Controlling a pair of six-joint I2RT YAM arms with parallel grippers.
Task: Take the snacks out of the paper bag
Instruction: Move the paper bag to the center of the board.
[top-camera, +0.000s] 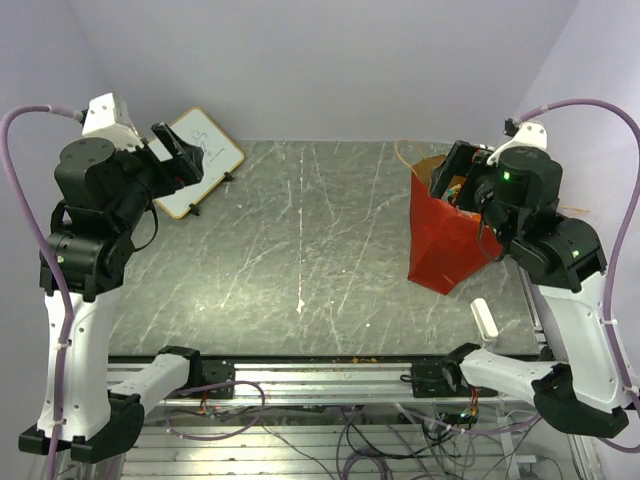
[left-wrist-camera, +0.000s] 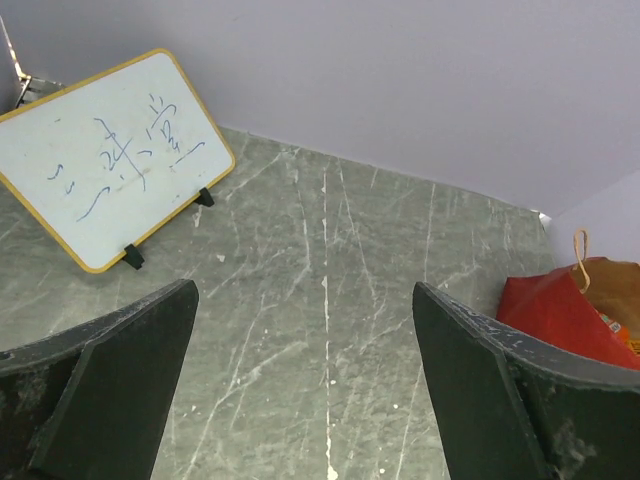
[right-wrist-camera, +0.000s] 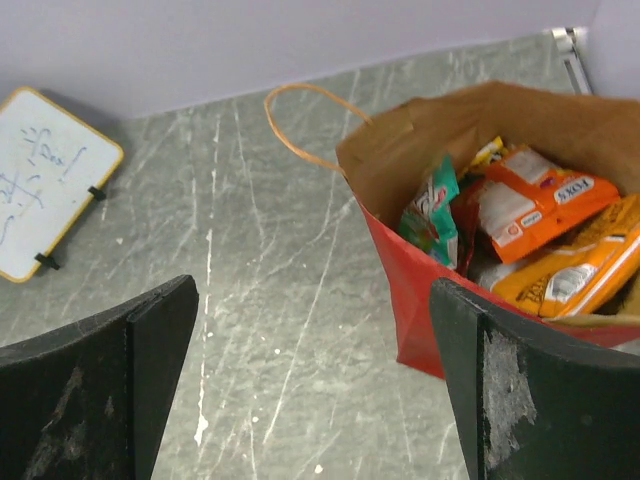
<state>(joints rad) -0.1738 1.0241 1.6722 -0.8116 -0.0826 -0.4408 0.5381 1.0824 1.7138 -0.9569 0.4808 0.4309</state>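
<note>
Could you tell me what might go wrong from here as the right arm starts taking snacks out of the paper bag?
1. The paper bag stands unsupported, and the left gripper is open far off by the whiteboard; pulling a packet could tip or drag it.
2. The snacks are packed tightly, so the open right gripper may pinch two at once, or the bag's wall.
3. The loop handle sticks out beside the mouth and could snag a finger.

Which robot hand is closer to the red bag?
Right. The right gripper hovers over the bag's open top; the left gripper is far off by the whiteboard.
</note>
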